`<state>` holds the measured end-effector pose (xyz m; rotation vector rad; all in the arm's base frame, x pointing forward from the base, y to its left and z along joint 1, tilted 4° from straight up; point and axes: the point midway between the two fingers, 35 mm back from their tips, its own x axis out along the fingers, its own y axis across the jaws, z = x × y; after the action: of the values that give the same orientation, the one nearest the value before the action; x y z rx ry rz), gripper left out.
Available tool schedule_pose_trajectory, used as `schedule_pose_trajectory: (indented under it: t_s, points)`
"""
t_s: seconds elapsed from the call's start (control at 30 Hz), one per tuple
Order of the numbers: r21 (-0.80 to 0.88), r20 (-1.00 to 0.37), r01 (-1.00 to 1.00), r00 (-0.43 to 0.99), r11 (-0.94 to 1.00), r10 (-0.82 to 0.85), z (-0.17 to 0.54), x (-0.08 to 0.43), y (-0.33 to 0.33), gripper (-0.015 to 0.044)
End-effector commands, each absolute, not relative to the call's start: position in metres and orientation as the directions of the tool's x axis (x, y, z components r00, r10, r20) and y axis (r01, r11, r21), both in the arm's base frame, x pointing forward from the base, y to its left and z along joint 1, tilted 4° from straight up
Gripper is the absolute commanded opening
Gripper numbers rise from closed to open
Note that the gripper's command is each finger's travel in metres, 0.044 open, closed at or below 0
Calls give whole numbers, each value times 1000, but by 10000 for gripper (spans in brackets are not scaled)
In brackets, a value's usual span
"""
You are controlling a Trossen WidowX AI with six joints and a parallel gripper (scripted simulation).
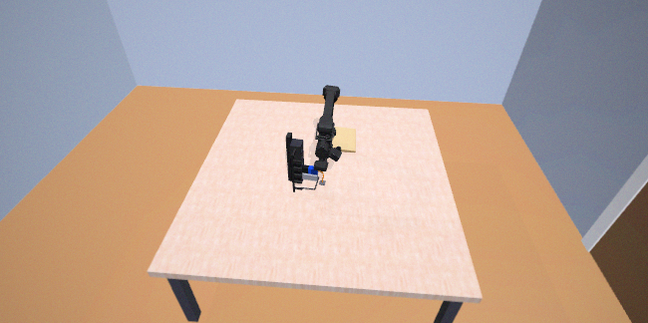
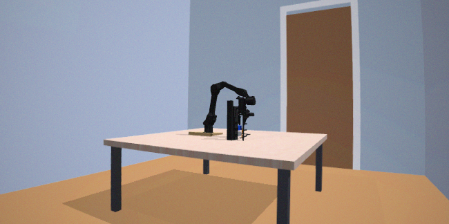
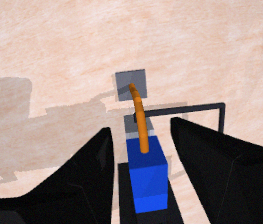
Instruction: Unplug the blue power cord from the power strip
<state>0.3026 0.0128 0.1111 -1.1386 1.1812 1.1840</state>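
Note:
The black power strip (image 1: 295, 160) (image 2: 235, 126) stands upright on the table. The blue plug (image 1: 312, 169) (image 2: 240, 128) (image 3: 148, 185) sits out from its side near the lower end; where it meets the strip is too small to tell clearly. An orange cord (image 3: 141, 120) runs from the plug to a small grey square (image 1: 322, 182) (image 3: 131, 82) on the table. My gripper (image 1: 320, 165) (image 3: 141, 130) is partly open over the plug. In the wrist view its fingers stand on either side of the plug, with a gap on each side.
A grey-white block (image 1: 310, 176) (image 3: 139, 125) is beside the blue plug. A thin black frame (image 3: 182, 110) stands out from the strip's side, close to my right finger in the wrist view. The arm's yellowish base board (image 1: 347, 140) (image 2: 197, 133) lies further back on the table.

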Motion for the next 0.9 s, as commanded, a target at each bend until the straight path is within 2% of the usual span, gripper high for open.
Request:
schedule_pose_trajectory:
  t_s: [0.0, 0.87]
  points:
    - [-13, -998, -998, 17, 67, 67, 111, 304, 12, 160]
    - [-13, -998, -998, 17, 67, 63, 109, 302, -26, 160]
